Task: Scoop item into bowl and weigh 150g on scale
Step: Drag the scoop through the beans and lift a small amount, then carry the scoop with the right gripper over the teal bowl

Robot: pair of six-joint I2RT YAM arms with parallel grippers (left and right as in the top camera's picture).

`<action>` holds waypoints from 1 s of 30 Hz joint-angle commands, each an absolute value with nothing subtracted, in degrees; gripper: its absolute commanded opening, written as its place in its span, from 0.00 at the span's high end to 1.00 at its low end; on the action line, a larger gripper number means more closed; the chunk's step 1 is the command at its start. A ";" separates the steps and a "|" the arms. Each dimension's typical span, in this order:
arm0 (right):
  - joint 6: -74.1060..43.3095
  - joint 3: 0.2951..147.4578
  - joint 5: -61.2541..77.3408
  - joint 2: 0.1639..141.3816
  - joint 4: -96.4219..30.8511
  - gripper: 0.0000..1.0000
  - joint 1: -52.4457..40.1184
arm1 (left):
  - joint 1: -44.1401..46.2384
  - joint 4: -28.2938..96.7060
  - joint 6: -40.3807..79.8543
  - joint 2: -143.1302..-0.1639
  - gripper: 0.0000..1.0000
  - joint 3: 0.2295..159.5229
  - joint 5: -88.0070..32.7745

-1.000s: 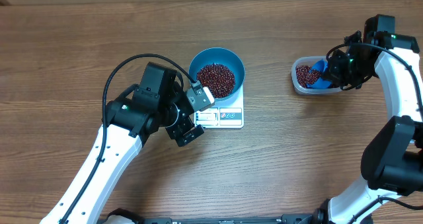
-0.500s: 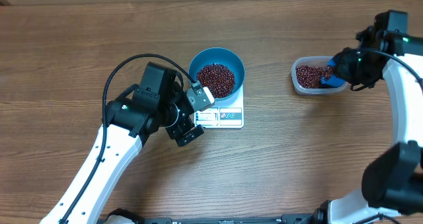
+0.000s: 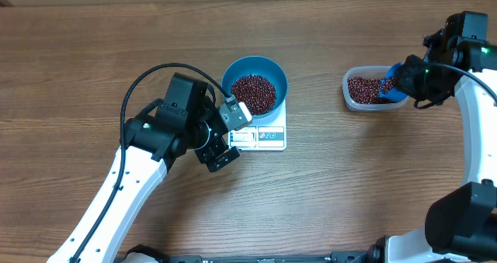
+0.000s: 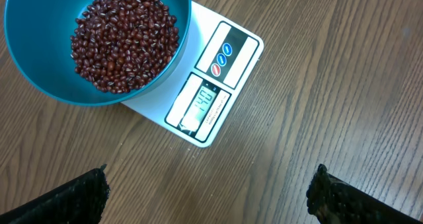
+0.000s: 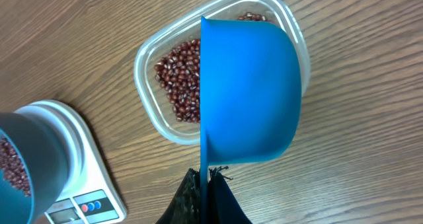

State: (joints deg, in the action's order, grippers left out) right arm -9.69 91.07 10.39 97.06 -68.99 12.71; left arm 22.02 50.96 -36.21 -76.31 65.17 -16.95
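Left wrist view: dark digits are shown on the pale display of the white scale. They are tilted and small, and appear to read 140. Beside the display, three round buttons, two blue and one red, are marked with signs too small to be read. In the overhead and right wrist views no lettering can be made out.

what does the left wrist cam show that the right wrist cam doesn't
Left wrist only: the full readout of the scale and the open left claw. Right wrist only: the blue scoop, held in the shut right claw at the clear tub. Both: the teal bowl of beans on the scale, and the wood table.
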 commanded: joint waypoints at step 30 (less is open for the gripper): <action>7.62 92.68 54.76 96.36 -67.29 0.96 18.85 | 22.13 50.74 -37.30 -76.62 0.00 64.86 -17.41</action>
State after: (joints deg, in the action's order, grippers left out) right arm 3.66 91.07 49.74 97.08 -68.25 18.98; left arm 22.02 50.96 -36.21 -76.31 65.17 -16.95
